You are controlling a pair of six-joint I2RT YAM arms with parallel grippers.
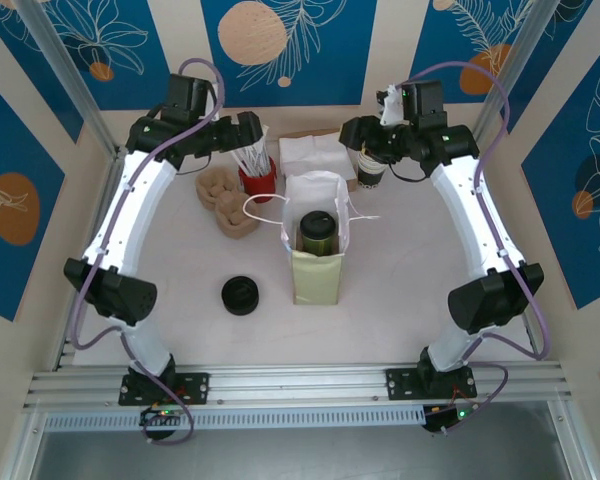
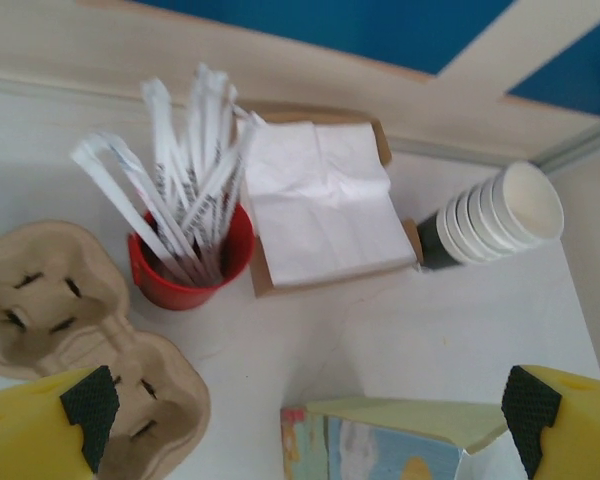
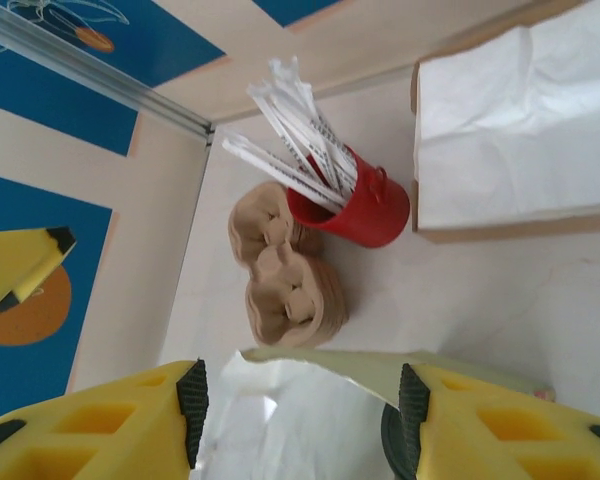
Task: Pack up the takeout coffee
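Observation:
The takeout coffee (image 1: 318,231), a cup wearing a black lid, stands inside the pale green paper bag (image 1: 315,272) at the table's middle. In the right wrist view the bag's rim (image 3: 380,362) runs between my right fingers, and the dark lid edge (image 3: 388,442) peeks out by the right-hand finger. My right gripper (image 1: 363,140) (image 3: 300,412) hangs open above the back of the bag, holding nothing. My left gripper (image 1: 248,130) (image 2: 310,420) is wide open over the back left of the table, with the bag's top (image 2: 400,440) off to its front right.
A red cup of wrapped straws (image 1: 258,172) (image 2: 190,262), a napkin pile (image 1: 315,155) (image 2: 320,205) and stacked paper cups (image 1: 370,170) (image 2: 490,215) line the back. Cardboard carriers (image 1: 225,202) (image 3: 285,280) lie at the left. A pile of black lids (image 1: 241,295) sits front left.

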